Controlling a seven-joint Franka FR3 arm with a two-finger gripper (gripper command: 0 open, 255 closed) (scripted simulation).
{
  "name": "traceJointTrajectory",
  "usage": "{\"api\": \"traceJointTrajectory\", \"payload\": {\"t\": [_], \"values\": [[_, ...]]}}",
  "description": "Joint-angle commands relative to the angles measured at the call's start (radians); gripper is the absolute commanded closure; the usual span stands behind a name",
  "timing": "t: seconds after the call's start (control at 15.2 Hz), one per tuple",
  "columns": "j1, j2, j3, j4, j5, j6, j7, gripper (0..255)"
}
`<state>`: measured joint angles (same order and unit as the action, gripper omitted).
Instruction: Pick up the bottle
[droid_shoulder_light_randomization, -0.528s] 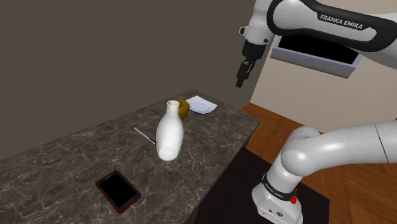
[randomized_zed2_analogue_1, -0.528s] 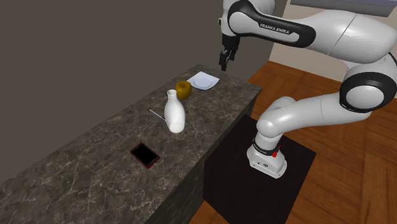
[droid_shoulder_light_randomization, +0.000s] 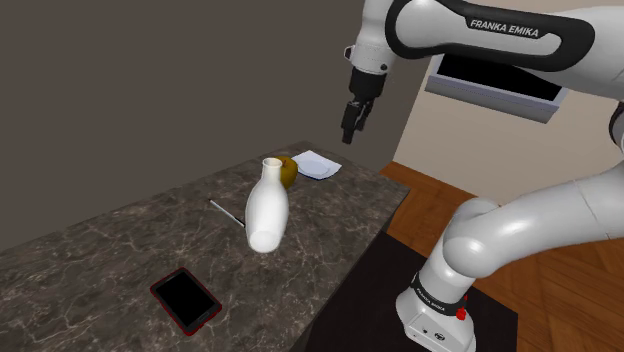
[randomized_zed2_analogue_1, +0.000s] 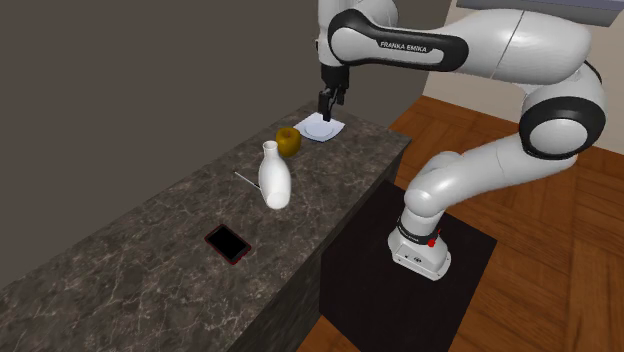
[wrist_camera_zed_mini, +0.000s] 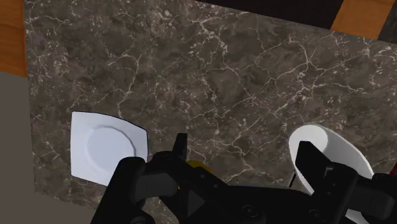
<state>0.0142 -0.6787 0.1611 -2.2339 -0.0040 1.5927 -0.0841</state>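
A white bottle (droid_shoulder_light_randomization: 267, 205) with a narrow neck stands upright near the middle of the dark marble counter (droid_shoulder_light_randomization: 120, 250). My black gripper (droid_shoulder_light_randomization: 348, 130) hangs high in the air, open and empty, well beyond the bottle and over the counter's far end. From the second exterior view the gripper (randomized_zed2_analogue_1: 325, 108) hovers just above the white plate, with the bottle (randomized_zed2_analogue_1: 273, 178) lower and to the left. Looking down from the wrist, the fingers stand apart around the gripper (wrist_camera_zed_mini: 243, 142), and the bottle (wrist_camera_zed_mini: 347, 153) peeks out behind one finger.
A square white plate (droid_shoulder_light_randomization: 317, 164) lies at the counter's far corner, with a yellow-brown round object (droid_shoulder_light_randomization: 289, 170) just behind the bottle. A thin grey stick (droid_shoulder_light_randomization: 226, 212) and a red-edged black phone (droid_shoulder_light_randomization: 185, 299) lie nearer. Wooden floor (randomized_zed2_analogue_1: 520, 270) lies beside the counter.
The arm has swung toward the shoulder view's left, carrying the gripper from beyond the counter's edge to above the plate. The fingers stay open; nothing on the counter moved.
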Motion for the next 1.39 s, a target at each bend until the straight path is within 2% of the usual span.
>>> {"api": "traceJointTrajectory", "payload": {"t": [0.0, 0.53, 0.99, 1.32], "values": [[0.012, 0.038, 0.027, 0.013, 0.022, 0.017, 0.025, 0], [0.049, 0.261, 0.147, 0.143, 0.081, 0.084, 0.137, 0], [0.081, 0.485, 0.247, 0.308, 0.081, 0.121, 0.242, 0], [0.083, 0.485, 0.249, 0.241, 0.083, 0.188, 0.242, 0]]}}
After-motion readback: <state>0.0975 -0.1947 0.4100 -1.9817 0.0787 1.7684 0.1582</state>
